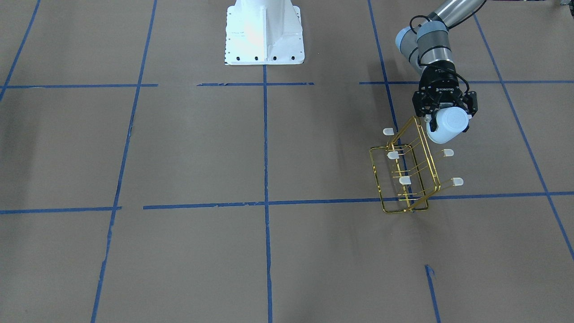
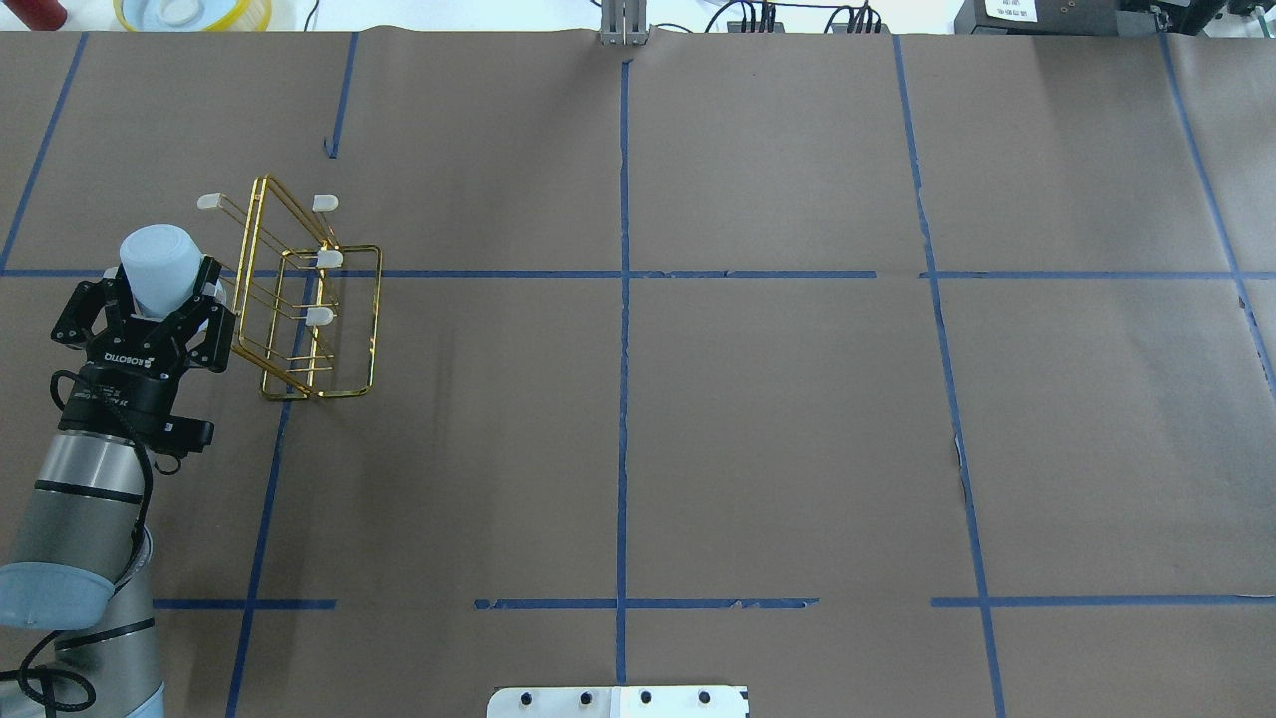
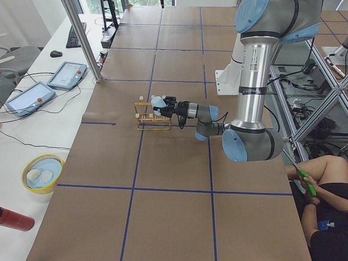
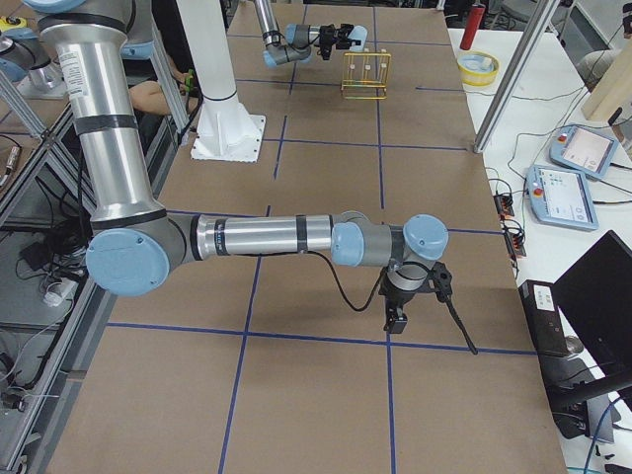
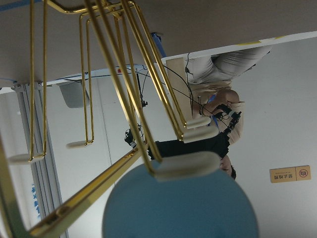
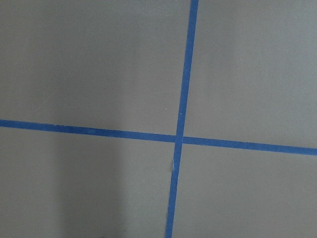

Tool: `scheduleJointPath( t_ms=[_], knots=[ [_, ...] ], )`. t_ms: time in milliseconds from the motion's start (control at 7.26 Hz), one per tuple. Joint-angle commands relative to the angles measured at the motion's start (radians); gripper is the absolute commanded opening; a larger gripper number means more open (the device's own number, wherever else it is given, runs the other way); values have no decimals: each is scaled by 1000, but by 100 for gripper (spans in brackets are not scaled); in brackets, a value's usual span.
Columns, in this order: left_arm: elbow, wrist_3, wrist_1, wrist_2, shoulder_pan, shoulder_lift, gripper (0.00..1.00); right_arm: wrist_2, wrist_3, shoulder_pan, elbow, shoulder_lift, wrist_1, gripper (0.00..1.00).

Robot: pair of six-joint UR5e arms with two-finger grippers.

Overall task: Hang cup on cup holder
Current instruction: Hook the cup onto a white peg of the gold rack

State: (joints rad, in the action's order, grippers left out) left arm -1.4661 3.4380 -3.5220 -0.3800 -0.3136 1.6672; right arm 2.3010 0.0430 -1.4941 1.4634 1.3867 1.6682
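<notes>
My left gripper (image 2: 159, 299) is shut on the cup (image 2: 159, 261), a pale blue-white tumbler held off the table upside down and tilted. The cup holder (image 2: 309, 299), a gold wire rack with white-capped pegs, stands just to the cup's right. In the front-facing view the cup (image 1: 446, 125) is at the rack's (image 1: 406, 179) upper corner. In the left wrist view the cup (image 5: 181, 208) sits right under a peg cap (image 5: 185, 166); I cannot tell whether they touch. My right gripper (image 4: 395, 314) shows clearly only in the exterior right view, low over the table; I cannot tell whether it is open.
The white robot base (image 1: 264, 31) stands at the table's near-robot edge. A yellow bowl (image 2: 194, 12) and a red object (image 2: 40, 10) lie beyond the far left corner. Blue tape lines (image 6: 181, 139) cross the brown table. A seated person (image 3: 321, 185) is beside the robot.
</notes>
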Motion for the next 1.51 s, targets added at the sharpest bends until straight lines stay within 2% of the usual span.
scheduleJointPath(
  t_ms=[0, 964, 1102, 1240, 1377],
  knots=[
    [1, 13, 0, -19, 1, -4, 0, 0, 0, 0, 0, 0, -1, 100],
    [3, 21, 0, -48, 1, -26, 0, 0, 0, 0, 0, 0, 1, 100],
    [3, 20, 0, -48, 1, -26, 24, 0, 0, 0, 0, 0, -1, 100],
    [3, 18, 2, -48, 1, -27, 99, 0, 0, 0, 0, 0, 1, 100],
    [1, 20, -1, -65, -4, -27, 100, 0, 0, 0, 0, 0, -1, 100]
  ],
)
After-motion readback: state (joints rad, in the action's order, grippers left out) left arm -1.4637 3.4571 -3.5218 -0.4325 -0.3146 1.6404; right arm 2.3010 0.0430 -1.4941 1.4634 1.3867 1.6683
